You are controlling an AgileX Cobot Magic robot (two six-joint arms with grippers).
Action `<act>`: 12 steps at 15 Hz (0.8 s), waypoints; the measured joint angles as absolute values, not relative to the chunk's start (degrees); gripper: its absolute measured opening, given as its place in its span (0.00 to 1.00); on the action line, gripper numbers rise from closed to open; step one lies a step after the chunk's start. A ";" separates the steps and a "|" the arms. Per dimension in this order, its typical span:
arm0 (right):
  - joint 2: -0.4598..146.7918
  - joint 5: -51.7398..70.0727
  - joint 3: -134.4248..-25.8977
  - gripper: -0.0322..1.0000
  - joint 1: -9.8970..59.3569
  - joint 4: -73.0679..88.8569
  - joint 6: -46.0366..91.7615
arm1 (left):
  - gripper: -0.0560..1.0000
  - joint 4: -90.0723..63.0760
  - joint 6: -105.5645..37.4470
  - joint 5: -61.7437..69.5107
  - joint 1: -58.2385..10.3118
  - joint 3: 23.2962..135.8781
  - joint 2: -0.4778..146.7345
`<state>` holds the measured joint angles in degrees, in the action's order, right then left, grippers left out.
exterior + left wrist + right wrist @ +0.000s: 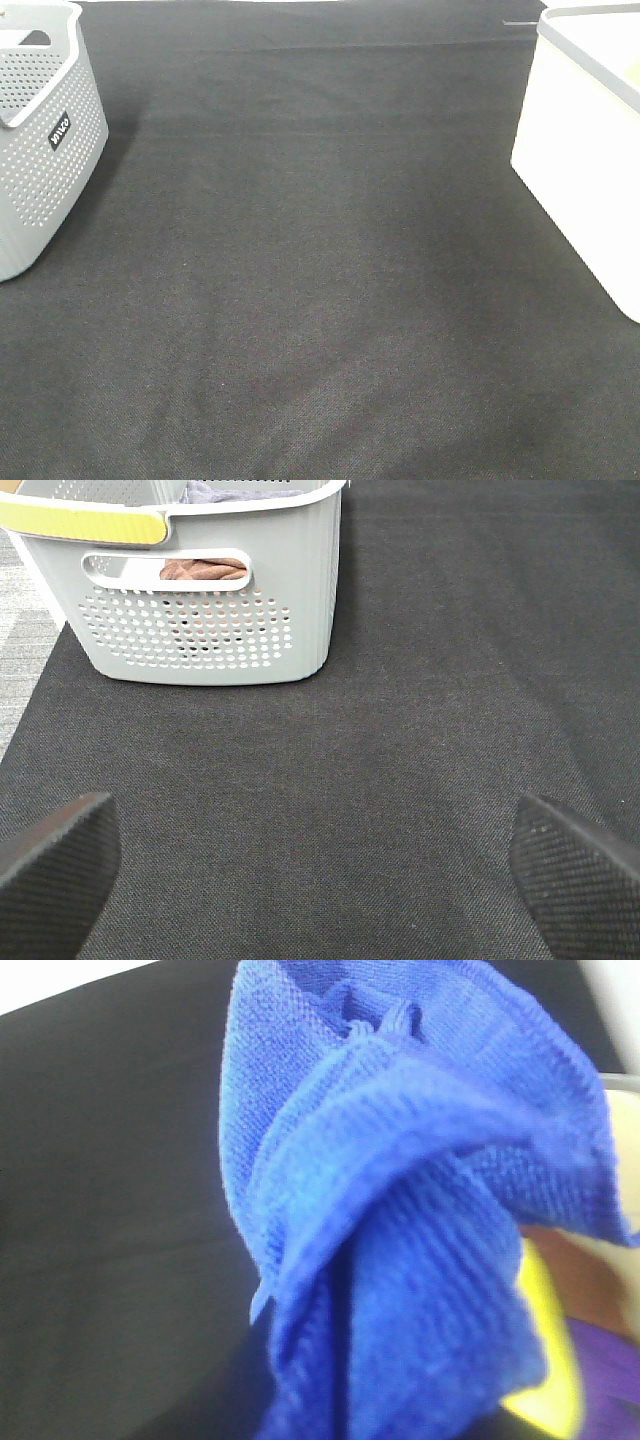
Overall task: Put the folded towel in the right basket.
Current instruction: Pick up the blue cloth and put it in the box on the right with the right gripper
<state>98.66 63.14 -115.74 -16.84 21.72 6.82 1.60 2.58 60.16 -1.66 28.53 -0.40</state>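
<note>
Two baskets on black mat [320,300]: grey basket [40,170] at left, white right basket [590,150]; my left gripper [315,875] spread wide, holding nothing; my right gripper grips the bunched blue towel [400,1210], fingers hidden under cloth; towel hangs clear of the mat, beside that basket's rim.
</note>
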 joint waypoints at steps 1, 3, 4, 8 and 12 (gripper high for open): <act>99.64 63.14 -115.74 0.17 -18.56 20.45 6.82 | 0.99 1.60 2.58 60.16 -1.66 28.53 -0.40; 102.39 63.31 -115.74 0.17 -19.48 17.07 6.82 | 0.99 1.60 2.58 60.16 -1.66 28.53 -0.40; 104.45 63.66 -115.74 0.17 -19.48 15.76 6.82 | 0.99 1.60 2.46 60.16 -1.66 28.53 -0.40; 110.98 64.92 -115.74 0.56 -19.48 14.27 4.30 | 0.99 1.60 2.46 60.16 -1.66 28.53 -0.40; 113.33 66.12 -115.68 0.95 -19.48 11.75 3.21 | 0.99 1.60 2.46 60.16 -1.66 28.53 -0.40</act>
<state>113.33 66.12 -115.68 -19.48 11.75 3.21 1.60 2.46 60.16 -1.66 28.53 -0.40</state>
